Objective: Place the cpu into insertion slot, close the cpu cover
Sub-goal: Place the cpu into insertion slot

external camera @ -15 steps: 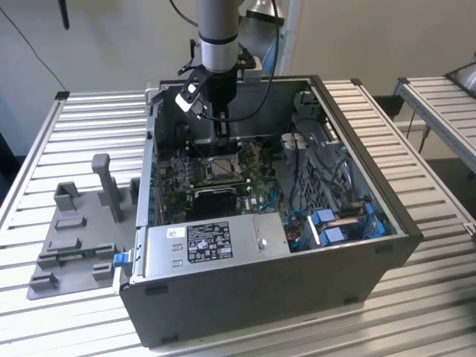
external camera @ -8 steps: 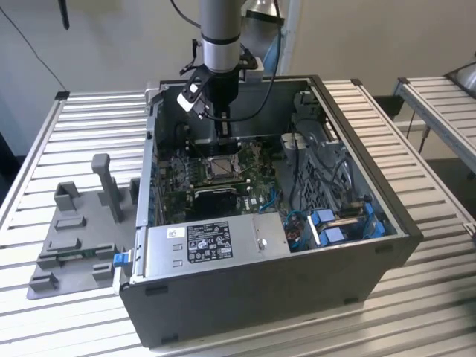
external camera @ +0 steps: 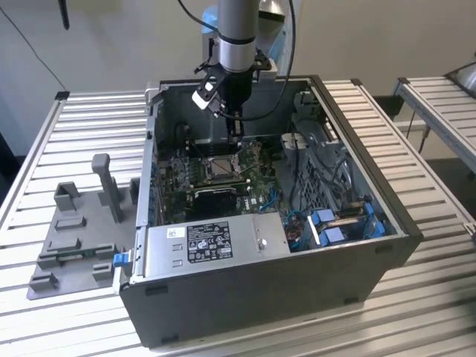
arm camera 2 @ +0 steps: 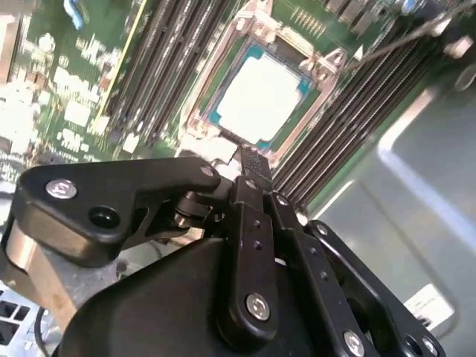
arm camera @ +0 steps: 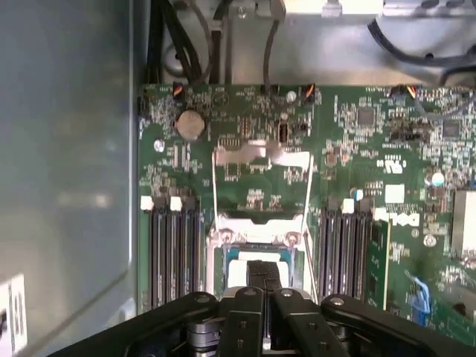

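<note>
We see an open computer case lying on a slatted metal table. A plain pale wall stands behind it. At the exterior view's right a second slatted table stands apart across a dark gap. On the first table, at the exterior view's left and just beside the case, sits a grey fixture with upright pegs. Inside the case, a grey labelled metal box lies along the near wall.

The arm comes down from above into the case, and its gripper hangs low over the green circuit board. In both wrist views we find the two black fingers drawn together at their tips with nothing between them.

The cpu lies flat in the insertion slot, its pale metallic face up, between the banks of long black memory slots. In the first wrist view the gripper's tip sits over the cpu; we cannot tell whether it touches.

The cpu cover is swung back off the slot on its hinge, not yet closed. Its slim wire lever runs along one side of the slot
</note>
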